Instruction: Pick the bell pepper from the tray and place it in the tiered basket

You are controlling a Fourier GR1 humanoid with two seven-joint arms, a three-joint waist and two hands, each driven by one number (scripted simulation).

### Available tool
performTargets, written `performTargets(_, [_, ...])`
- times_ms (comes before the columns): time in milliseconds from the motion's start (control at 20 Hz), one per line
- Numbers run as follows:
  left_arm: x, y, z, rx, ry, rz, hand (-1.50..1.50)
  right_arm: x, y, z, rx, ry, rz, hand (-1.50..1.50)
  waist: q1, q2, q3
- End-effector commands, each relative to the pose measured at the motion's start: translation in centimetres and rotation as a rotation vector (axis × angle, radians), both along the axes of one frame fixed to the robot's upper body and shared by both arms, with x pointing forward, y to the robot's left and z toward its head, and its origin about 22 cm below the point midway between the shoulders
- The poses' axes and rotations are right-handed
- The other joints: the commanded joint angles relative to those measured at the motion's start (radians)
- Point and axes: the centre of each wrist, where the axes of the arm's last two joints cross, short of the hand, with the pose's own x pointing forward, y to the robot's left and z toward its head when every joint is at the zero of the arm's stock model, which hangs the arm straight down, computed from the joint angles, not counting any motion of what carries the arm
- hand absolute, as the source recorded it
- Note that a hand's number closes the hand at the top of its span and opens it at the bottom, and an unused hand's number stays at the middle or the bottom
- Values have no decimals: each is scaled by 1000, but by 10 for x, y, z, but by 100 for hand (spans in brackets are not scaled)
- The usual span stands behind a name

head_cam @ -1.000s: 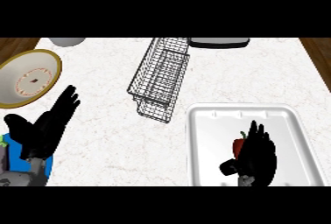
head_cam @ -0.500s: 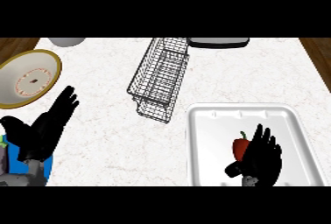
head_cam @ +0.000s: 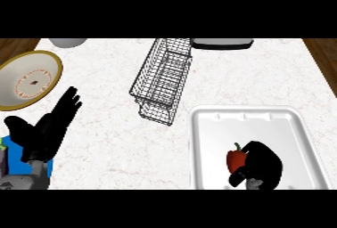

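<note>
The red bell pepper (head_cam: 235,159) lies in the white tray (head_cam: 263,116), close to the tray's near edge and a little left of its middle. The tray itself sits at the near right corner of the pale marble counter (head_cam: 105,133). The right hand (head_cam: 265,165) is down in the tray against the pepper's right side, its fingers and thumb curled in around it (the hand covers that side of the pepper, so only the red left flank and the green stem show).

The wire tiered basket (head_cam: 161,78) stands toward the far edge of the counter, near the middle, its near end close to the tray's far left corner.

The left hand (head_cam: 49,127) rests by the counter's left edge, open with fingers straight and pointing away, holding nothing. Beyond it, at the far left, is a cream plate (head_cam: 26,80) with a gold rim. A grey bowl (head_cam: 67,42) and a dark tray (head_cam: 222,43) show partly at the far edge.
</note>
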Motion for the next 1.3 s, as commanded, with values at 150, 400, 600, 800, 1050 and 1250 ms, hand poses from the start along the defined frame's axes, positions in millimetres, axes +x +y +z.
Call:
performTargets(150, [1, 9, 1, -5, 6, 6, 0, 9, 13, -6, -144, 51, 22, 150, 2, 5, 6])
performTargets(400, [5, -7, -6, -6, 3, 12, 0, 29, -51, 5, -180, -84, 319, 150, 3, 10, 6])
performTargets(600, [-5, 3, -1, -11, -2, 5, 0, 33, -111, 40, -214, -197, 620, 150, 14, 6, 8])
performTargets(800, [-5, -3, 8, 11, 10, -8, 0, 42, -135, 65, -168, -518, 667, 150, 1, 3, 9])
performTargets(1050, [6, 2, 12, 7, -7, 9, 0, 54, -123, 104, 86, -892, 686, 150, -8, 4, 9])
performTargets(1250, [6, 0, 12, -1, -17, 11, 0, 38, -118, 144, 169, -932, 769, 150, -9, 2, 5])
